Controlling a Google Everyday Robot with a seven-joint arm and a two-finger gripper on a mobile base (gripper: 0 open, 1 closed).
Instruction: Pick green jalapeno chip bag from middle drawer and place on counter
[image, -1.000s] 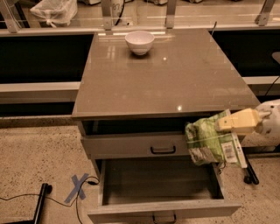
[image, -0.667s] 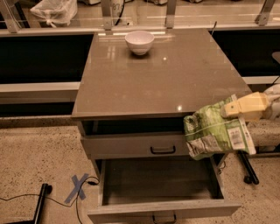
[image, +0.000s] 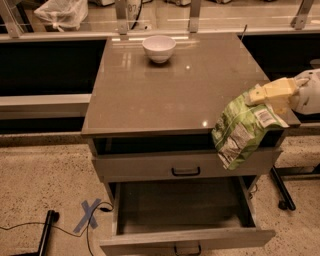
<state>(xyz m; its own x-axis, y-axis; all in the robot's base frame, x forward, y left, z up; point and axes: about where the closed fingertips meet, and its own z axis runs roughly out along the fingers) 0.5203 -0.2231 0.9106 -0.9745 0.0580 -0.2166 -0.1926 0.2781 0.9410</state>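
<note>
The green jalapeno chip bag (image: 244, 127) hangs from my gripper (image: 267, 94) at the right front corner of the counter (image: 170, 85). The bag is crinkled, light green and white, and dangles in front of the counter's edge and the upper drawer front. My gripper, with cream fingers (image: 274, 88), comes in from the right and is shut on the bag's top. The middle drawer (image: 182, 207) is pulled open below, its grey floor bare.
A white bowl (image: 159, 48) stands at the back of the counter. The shut upper drawer front with a black handle (image: 185, 171) is above the open one. Blue tape X (image: 88, 215) and a cable lie on the speckled floor at left. A black stand leg (image: 281, 187) is at right.
My gripper has lifted the bag up, from beside the upper drawer front to the level of the counter's front right corner.
</note>
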